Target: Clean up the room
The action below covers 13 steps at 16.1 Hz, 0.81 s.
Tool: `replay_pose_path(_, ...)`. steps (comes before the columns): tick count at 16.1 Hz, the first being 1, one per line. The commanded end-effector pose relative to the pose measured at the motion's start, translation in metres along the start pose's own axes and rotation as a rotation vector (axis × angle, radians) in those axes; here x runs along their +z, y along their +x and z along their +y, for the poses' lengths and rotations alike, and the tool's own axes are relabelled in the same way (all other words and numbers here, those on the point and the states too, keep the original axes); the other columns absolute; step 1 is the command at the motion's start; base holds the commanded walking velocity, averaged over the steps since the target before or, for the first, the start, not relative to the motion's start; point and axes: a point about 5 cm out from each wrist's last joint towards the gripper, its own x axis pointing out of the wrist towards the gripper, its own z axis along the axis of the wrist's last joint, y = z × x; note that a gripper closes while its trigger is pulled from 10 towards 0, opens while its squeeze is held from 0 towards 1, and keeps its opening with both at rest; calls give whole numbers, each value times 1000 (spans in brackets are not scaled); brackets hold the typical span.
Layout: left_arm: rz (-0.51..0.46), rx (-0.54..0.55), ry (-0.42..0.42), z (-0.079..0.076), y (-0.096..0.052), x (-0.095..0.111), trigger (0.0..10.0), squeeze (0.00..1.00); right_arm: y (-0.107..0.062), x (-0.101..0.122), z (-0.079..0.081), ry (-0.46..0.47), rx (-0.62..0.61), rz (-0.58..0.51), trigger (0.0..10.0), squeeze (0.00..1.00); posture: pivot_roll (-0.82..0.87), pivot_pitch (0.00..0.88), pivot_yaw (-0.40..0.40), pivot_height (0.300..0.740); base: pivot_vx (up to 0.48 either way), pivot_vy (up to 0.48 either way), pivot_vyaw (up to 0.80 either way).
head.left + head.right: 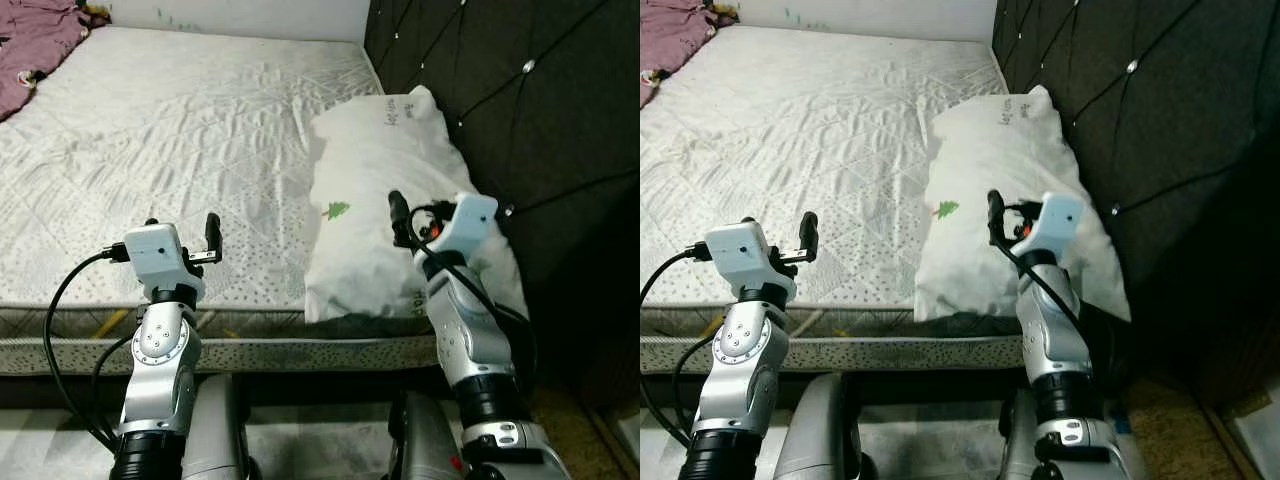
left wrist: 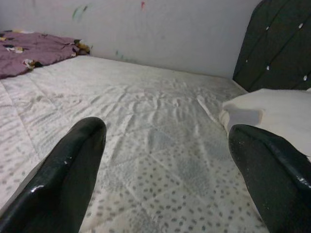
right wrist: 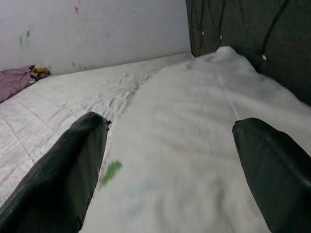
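Observation:
A white pillow (image 1: pixel 380 190) with a small green tree mark lies on the right side of the bed, against the dark headboard. A crumpled purple cloth (image 1: pixel 35 45) lies at the bed's far left corner. My left gripper (image 1: pixel 183 228) hovers above the near edge of the white quilted mattress (image 1: pixel 180 130), open and holding nothing. In the left wrist view its fingers (image 2: pixel 73 165) frame the bare sheet. My right gripper (image 1: pixel 415 222) hangs over the near end of the pillow (image 3: pixel 194 145), open, with nothing between its fingers.
The dark tufted headboard (image 1: pixel 520 110) runs along the right side. A white wall (image 2: pixel 160 34) with small paint marks stands behind the bed. The mattress's spotted front edge (image 1: pixel 280 350) lies just before my arms.

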Motion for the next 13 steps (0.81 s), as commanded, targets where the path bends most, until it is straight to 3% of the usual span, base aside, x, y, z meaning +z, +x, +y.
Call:
replay_pose_path(1,-26,-7,-6,-8,3,5,10000,0,4,6,4,-8,6,-10,10000,0,-8,0,-50,624,0,0,0)
replay_pose_path(5,-11,-16,-9,-12,-10,-1,10000,0,-9,-3,5,-36,16,26,10000,0,-28,0,-70,663,0,0,0)
replay_pose_path(8,55,14,2,-1,-25,-17,10000,0,-36,-23,-24,-65,-91,101,10000,0,-36,0,-68,703,0,0,0)
replay_pose_path(13,89,38,16,1,-27,-21,10000,0,-42,-30,-26,-95,-110,122,10000,0,-54,0,-41,740,0,0,0)
